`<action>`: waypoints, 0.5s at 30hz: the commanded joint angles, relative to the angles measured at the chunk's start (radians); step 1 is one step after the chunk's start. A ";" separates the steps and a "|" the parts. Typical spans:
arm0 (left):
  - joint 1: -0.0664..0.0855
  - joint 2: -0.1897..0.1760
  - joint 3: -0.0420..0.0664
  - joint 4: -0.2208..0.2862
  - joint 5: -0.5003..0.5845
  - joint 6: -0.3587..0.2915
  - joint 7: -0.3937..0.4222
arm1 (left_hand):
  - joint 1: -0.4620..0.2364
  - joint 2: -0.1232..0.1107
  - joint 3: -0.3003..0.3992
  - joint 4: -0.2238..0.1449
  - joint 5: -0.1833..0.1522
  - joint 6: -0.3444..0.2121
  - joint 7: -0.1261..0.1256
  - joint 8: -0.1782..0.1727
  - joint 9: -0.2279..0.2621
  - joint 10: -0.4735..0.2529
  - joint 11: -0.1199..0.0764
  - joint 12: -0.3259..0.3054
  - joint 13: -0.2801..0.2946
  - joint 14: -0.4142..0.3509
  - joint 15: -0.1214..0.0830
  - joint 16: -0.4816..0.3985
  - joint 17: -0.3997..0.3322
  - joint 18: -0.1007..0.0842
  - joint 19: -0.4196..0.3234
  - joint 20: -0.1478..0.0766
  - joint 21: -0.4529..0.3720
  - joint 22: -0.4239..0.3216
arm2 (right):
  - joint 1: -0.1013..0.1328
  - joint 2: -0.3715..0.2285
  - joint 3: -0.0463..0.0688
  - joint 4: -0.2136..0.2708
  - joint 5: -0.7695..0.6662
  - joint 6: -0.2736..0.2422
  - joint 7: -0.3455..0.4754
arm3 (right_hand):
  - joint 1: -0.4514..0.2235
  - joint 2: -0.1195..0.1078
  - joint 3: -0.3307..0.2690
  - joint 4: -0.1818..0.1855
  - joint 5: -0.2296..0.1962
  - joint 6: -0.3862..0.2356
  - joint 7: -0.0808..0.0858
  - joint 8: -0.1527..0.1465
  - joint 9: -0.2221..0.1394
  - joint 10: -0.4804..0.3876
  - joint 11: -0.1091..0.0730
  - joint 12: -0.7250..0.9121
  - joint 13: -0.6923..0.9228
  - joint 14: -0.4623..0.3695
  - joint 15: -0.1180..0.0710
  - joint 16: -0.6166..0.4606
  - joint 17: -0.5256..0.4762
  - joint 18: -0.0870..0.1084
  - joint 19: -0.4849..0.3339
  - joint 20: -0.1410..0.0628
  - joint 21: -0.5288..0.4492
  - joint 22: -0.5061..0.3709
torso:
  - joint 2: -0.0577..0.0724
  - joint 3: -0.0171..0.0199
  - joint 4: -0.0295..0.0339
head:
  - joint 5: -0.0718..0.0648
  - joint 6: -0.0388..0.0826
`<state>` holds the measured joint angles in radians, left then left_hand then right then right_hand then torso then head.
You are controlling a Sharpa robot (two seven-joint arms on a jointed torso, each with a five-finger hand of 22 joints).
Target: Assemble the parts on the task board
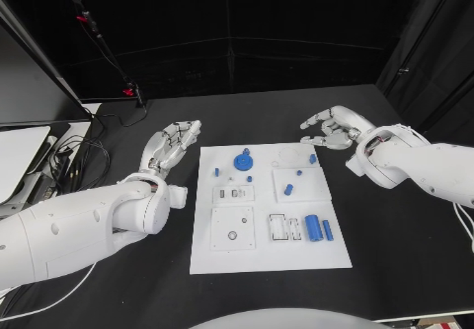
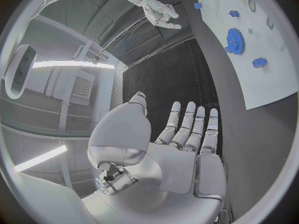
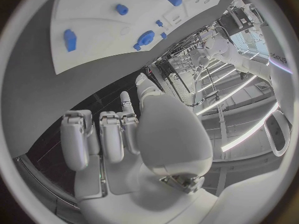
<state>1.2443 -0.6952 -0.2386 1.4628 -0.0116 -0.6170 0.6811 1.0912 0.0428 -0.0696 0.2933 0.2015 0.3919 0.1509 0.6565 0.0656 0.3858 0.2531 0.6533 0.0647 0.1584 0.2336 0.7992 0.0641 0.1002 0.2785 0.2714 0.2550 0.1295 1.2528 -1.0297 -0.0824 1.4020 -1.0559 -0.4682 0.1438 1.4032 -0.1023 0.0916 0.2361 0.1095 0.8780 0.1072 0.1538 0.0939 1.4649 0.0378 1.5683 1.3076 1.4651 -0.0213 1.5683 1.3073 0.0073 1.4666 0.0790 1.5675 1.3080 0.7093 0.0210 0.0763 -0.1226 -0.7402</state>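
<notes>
**Task board** (image 1: 266,257): white plate, flat at the middle of the black table (image 1: 395,274). All places below are given from this board.

**Parts:** blue gear (image 1: 242,162) near the far edge. Small blue pegs about it and along the far right. One blue peg (image 1: 288,190) on the right mid panel. Large blue cylinder (image 1: 312,228) with a slimmer blue bar (image 1: 327,230) just beside it, on the near right. White battery-type holder (image 1: 284,227) left of the cylinder. None is held.

**Left hand** (image 1: 175,144): off the board's far left corner, over bare table, fingers spread and straight, holding nothing.

**Right hand** (image 1: 331,128): beyond the board's far right corner, fingers loosely curved and apart, holding nothing.

**Step in hand (judged):** the first reach, nothing grasped yet. Best done with the right hand on the right-side pieces; take one part only, from above, pinching across its short axis.

**Edges and room:** open table on both flanks and beyond the far edge. Cables (image 1: 74,147) lie well off the left flank. Parts near the cylinder sit close together; approach steeply there.
</notes>
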 commanded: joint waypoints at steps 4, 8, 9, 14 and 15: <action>-0.001 -0.001 0.001 -0.001 -0.006 0.006 0.252 | 0.000 0.012 -0.007 -0.002 0.004 0.006 0.140 -0.006 0.000 0.008 0.002 0.002 -0.001 0.003 0.004 0.002 0.000 0.010 0.000 0.005 0.006 0.001 | -0.007 -0.026 0.000 -0.025 -0.042 0.023 -0.008 | 0.019 -0.003 -0.001 0.009 -0.006 -0.001 0.001 -0.002 -0.002 0.106 -0.002 0.003 0.263 0.106 0.005 0.002 0.263 -0.007 0.104 0.012 0.003 0.263 | 0.001 -0.0009 0.0006 | -0.016 0.000; -0.002 -0.003 0.001 0.000 -0.006 0.007 0.252 | 0.000 0.012 -0.007 -0.002 0.004 0.006 0.140 -0.006 0.000 0.008 0.002 0.002 -0.001 0.003 0.004 0.002 0.000 0.010 0.000 0.005 0.006 0.001 | -0.020 -0.021 -0.001 -0.048 -0.083 0.046 -0.029 | 0.026 -0.006 -0.004 0.017 -0.018 -0.011 -0.004 -0.012 -0.006 0.106 -0.009 0.003 0.263 0.106 0.000 0.002 0.263 -0.007 0.104 0.012 0.003 0.263 | 0.001 -0.0006 -0.0002 | -0.021 0.002; -0.002 -0.004 0.001 0.000 -0.006 0.007 0.252 | 0.001 0.013 -0.007 -0.002 0.005 0.007 0.140 -0.006 0.000 0.008 0.002 0.002 -0.001 0.004 0.004 0.002 0.000 0.010 -0.001 0.005 0.006 0.001 | -0.028 -0.020 -0.001 -0.052 -0.095 0.050 -0.033 | 0.028 -0.006 -0.004 0.018 -0.020 -0.014 -0.005 -0.013 -0.006 0.106 -0.010 0.003 0.263 0.106 0.000 0.002 0.263 -0.007 0.104 0.012 0.003 0.263 | 0.001 -0.0009 -0.0008 | -0.021 0.002; -0.002 -0.011 0.001 0.001 -0.006 0.005 0.253 | 0.002 0.013 -0.008 -0.002 0.005 0.007 0.140 -0.006 0.000 0.008 0.002 0.002 -0.001 0.004 0.004 0.002 0.000 0.010 0.000 0.005 0.007 0.001 | -0.054 -0.009 -0.001 -0.074 -0.132 0.075 -0.046 | 0.033 -0.009 -0.004 0.022 -0.022 -0.022 -0.011 -0.020 -0.009 0.106 -0.016 0.003 0.263 0.106 -0.003 0.002 0.263 -0.007 0.104 0.010 0.003 0.263 | 0.000 -0.0036 -0.0036 | -0.030 0.000; -0.003 -0.011 0.001 0.001 -0.006 0.005 0.253 | 0.002 0.013 -0.008 -0.002 0.005 0.007 0.140 -0.006 0.000 0.008 0.002 0.002 -0.001 0.004 0.004 0.002 0.000 0.010 0.000 0.005 0.007 0.001 | -0.056 -0.007 -0.001 -0.078 -0.135 0.080 -0.048 | 0.034 -0.010 -0.004 0.023 -0.022 -0.023 -0.012 -0.021 -0.010 0.106 -0.017 0.003 0.263 0.106 -0.004 0.002 0.263 -0.007 0.104 0.010 0.003 0.263 | 0.000 -0.0035 -0.0037 | -0.030 -0.001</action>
<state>1.2407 -0.7066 -0.2386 1.4626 -0.0116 -0.6171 0.6811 1.0952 0.0468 -0.0722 0.2906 0.2015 0.3935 0.1525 0.6566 0.0657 0.3857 0.2531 0.6534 0.0646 0.1600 0.2351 0.7992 0.0640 0.1002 0.2785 0.2714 0.2550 0.1294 1.1951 -1.0391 -0.0848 1.3284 -1.1390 -0.4269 0.1149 1.4266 -0.1100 0.0859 0.2526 0.0902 0.8590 0.0959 0.1390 0.0852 1.4649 0.0302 1.5683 1.3076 1.4651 -0.0214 1.5683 1.3081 0.0073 1.4668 0.0864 1.5675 1.3078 0.7096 0.0184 0.0747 -0.1509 -0.7391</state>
